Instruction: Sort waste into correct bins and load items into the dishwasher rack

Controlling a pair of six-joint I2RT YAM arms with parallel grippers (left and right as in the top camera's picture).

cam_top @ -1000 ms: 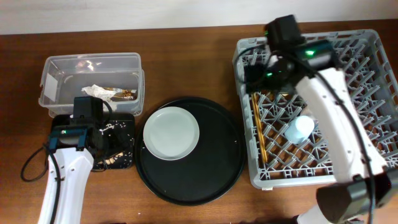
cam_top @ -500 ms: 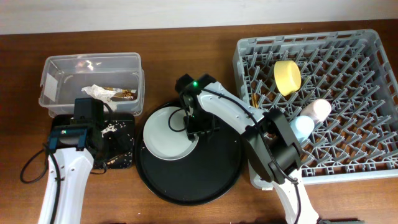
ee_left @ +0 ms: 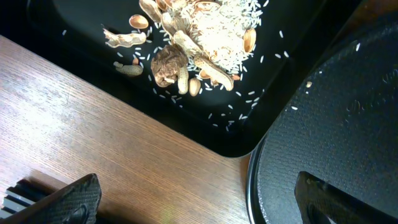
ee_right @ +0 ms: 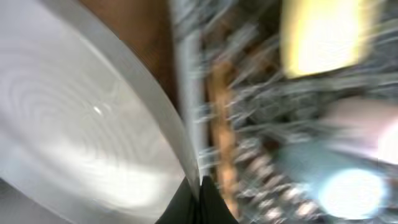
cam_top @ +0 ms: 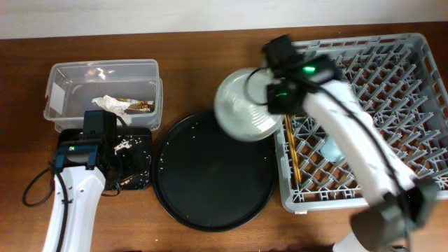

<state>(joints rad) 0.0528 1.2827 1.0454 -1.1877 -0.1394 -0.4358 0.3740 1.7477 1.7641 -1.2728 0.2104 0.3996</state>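
My right gripper (cam_top: 271, 98) is shut on the rim of the pale grey-green plate (cam_top: 241, 105). It holds the plate tilted in the air at the left edge of the grey dishwasher rack (cam_top: 399, 56). In the right wrist view the fingers (ee_right: 198, 199) pinch the plate's edge (ee_right: 81, 124), with the blurred yellow bowl (ee_right: 323, 37), pink cup (ee_right: 360, 118), blue cup (ee_right: 348, 186) and chopsticks (ee_right: 224, 124) in the rack beyond. My left gripper (ee_left: 199, 199) stands open and empty over bare wood beside the black tray (ee_left: 81, 25), which holds food scraps (ee_left: 199, 31).
The clear tub (cam_top: 70, 73) at the back left holds a white napkin (cam_top: 108, 103) and a gold foil wrapper (cam_top: 142, 106). The large round black tray (cam_top: 210, 175) lies in the middle with a few crumbs on it. Chopsticks (cam_top: 292, 150) lie along the rack's left side.
My right gripper came from the rack to the plate, shut on its rim and lifted it off the round tray toward the rack. The left arm has not moved.
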